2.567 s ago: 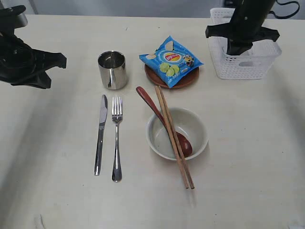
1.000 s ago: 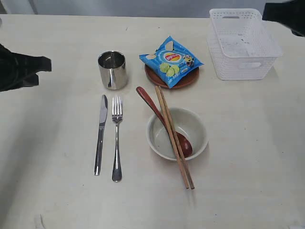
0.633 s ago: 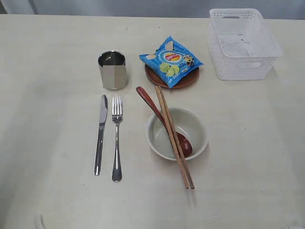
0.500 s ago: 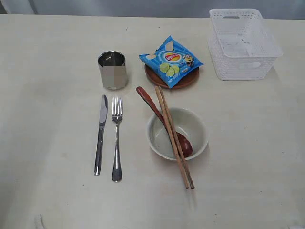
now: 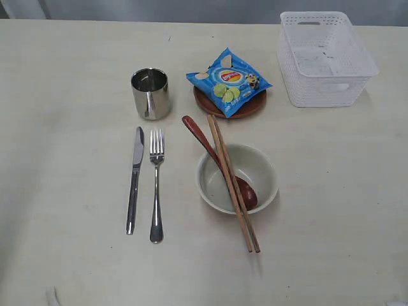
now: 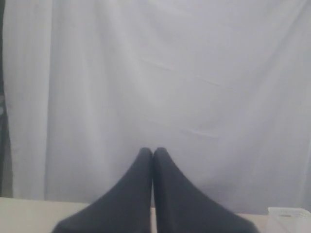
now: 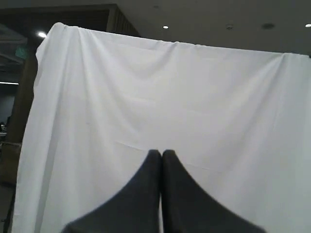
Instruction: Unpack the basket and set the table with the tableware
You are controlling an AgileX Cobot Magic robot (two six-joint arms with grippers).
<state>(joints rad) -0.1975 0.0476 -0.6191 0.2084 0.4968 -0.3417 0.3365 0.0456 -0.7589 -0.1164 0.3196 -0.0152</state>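
As each wrist camera faced a hanging white cloth (image 6: pixel 194 73), the left hand (image 6: pixel 153 151) showed its two dark fingers pressed together at the tips with nothing between them, and the right hand (image 7: pixel 161 153) was closed the same way, also gripping nothing. On the pale bench (image 5: pixel 64 76) the white basket (image 5: pixel 325 89) stood upright at the far right corner, its bare floor showing through the open top, well apart from the laid-out things. A shiny steel cup (image 5: pixel 150 94) stood upright left of centre, and just in front of it the knife (image 5: pixel 134 178) and fork (image 5: pixel 155 185) lay side by side, close but not touching, handles toward the near edge, the knife on the left. To the right of the cup a small brown plate (image 5: pixel 245 108) carried a blue chip bag (image 5: pixel 228 80) that covered most of it. Nearer the front sat the cream bowl (image 5: pixel 268 172); the red-brown spoon (image 5: pixel 197 134) rested with its scoop inside the bowl and its handle leaning out over the rim toward the cup. The brown chopsticks (image 5: pixel 245 226) lay together across the bowl, just beside the spoon, one end near the plate and the other on the bench past the bowl's near side
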